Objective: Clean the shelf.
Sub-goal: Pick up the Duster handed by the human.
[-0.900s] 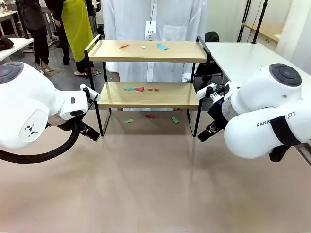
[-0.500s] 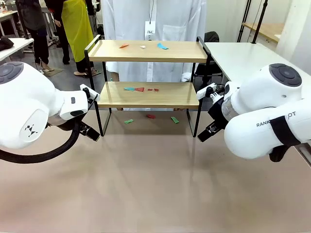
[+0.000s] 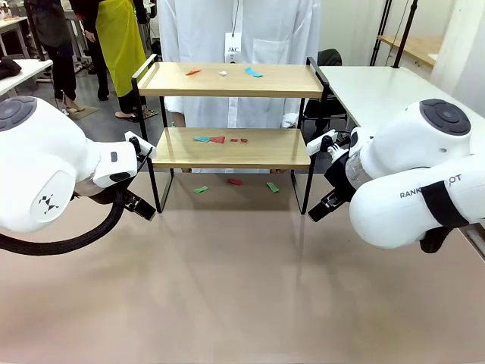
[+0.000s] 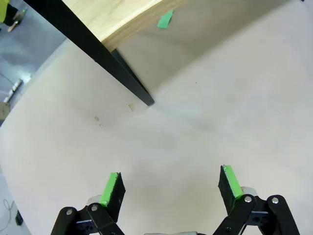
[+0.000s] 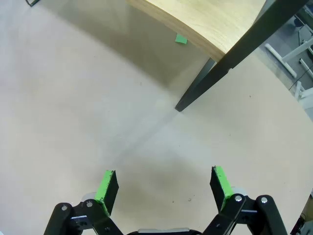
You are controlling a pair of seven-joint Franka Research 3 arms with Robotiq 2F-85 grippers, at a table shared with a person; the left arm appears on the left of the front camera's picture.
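Wooden two-tier shelf (image 3: pixel 273 154) stands on the bench (image 3: pixel 227 288), paper scraps (image 3: pixel 218 139) on both boards; right arm (image 3: pixel 413 189) reads "RANK…OT". Left hand (image 4: pixel 171 183) and right hand (image 5: pixel 164 182) gape wide, empty

Shelf (image 3: pixel 280 80): light wood boards, black frame; scraps (image 3: pixel 218 139) teal, red, green; tabletop (image 3: pixel 242 288) tan; person's coat (image 3: pixel 265 30) white

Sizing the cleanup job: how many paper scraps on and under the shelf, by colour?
Red scraps: 5
Teal-blue scraps: 2
Green scraps: 2
White scraps: 1
Total on and under the shelf: 10
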